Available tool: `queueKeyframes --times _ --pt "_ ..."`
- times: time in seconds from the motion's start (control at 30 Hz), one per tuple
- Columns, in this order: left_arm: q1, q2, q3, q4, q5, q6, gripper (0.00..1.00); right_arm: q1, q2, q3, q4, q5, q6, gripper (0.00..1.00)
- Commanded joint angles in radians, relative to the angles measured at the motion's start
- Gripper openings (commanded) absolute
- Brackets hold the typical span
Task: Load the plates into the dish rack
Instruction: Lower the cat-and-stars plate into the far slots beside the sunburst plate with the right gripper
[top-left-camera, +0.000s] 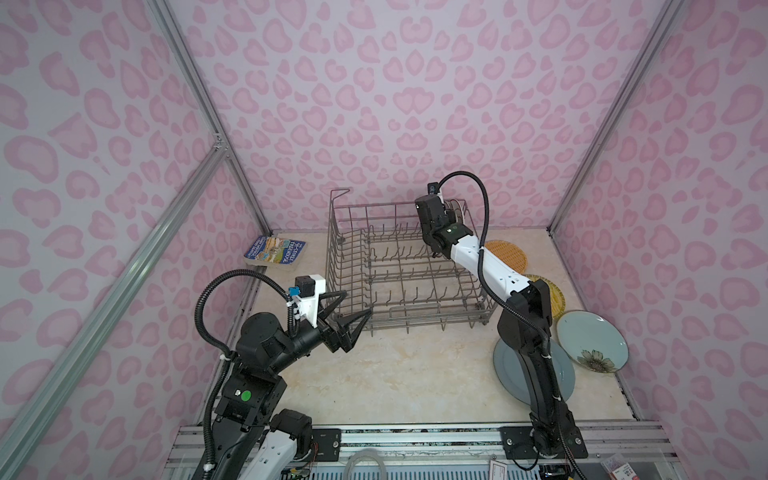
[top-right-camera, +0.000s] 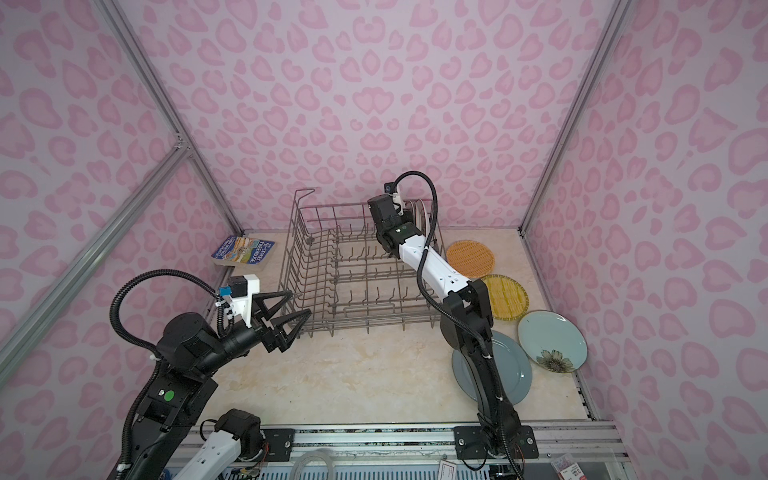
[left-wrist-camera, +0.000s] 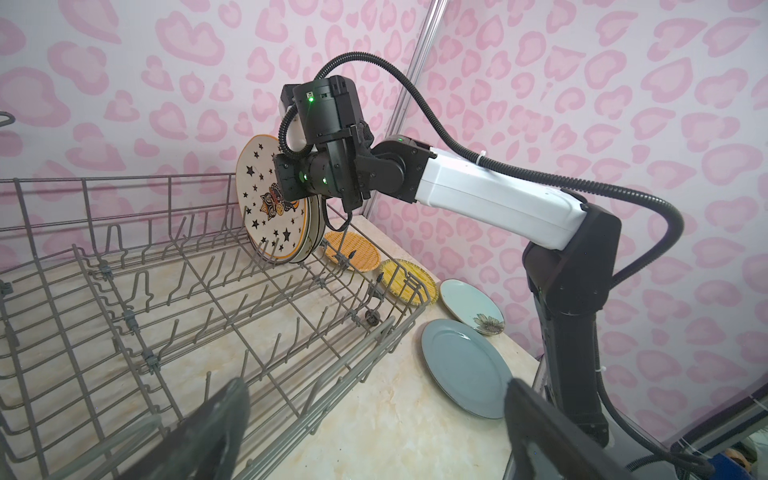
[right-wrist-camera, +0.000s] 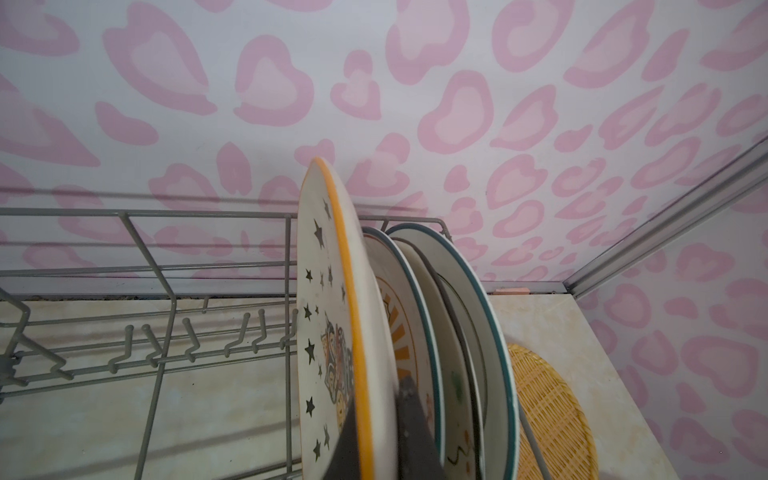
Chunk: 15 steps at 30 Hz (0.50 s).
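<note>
The desk (top-left-camera: 407, 374) is cream stone, with pink spotted walls (top-left-camera: 374, 104) around it. The dish rack (top-left-camera: 335, 249) sits at 12 o'clock. The right tool (right-wrist-camera: 380, 440) is clamped on the star plate (right-wrist-camera: 328, 332), upright in the rack's 1 o'clock corner. An orange plate (top-right-camera: 469, 259), yellow plate (top-right-camera: 509, 297), pale blue plate (top-right-camera: 552, 340) and grey plate (top-right-camera: 513, 374) lie flat along 3 o'clock. The left tool (top-left-camera: 357, 302) stands wide apart by the rack's 7 o'clock corner
</note>
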<state>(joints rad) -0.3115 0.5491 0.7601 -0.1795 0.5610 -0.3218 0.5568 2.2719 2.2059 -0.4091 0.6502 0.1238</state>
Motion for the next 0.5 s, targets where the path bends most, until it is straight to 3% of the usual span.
queueKeyframes --times 0.0,0.47 --pt "0.002 -0.001 -0.004 0.038 0.012 0.003 0.97 0.010 0.012 -0.016 0.010 0.017 0.043 0.00" --pt "0.006 0.003 -0.005 0.041 0.018 -0.003 0.97 0.011 0.038 -0.020 -0.028 0.036 0.078 0.02"
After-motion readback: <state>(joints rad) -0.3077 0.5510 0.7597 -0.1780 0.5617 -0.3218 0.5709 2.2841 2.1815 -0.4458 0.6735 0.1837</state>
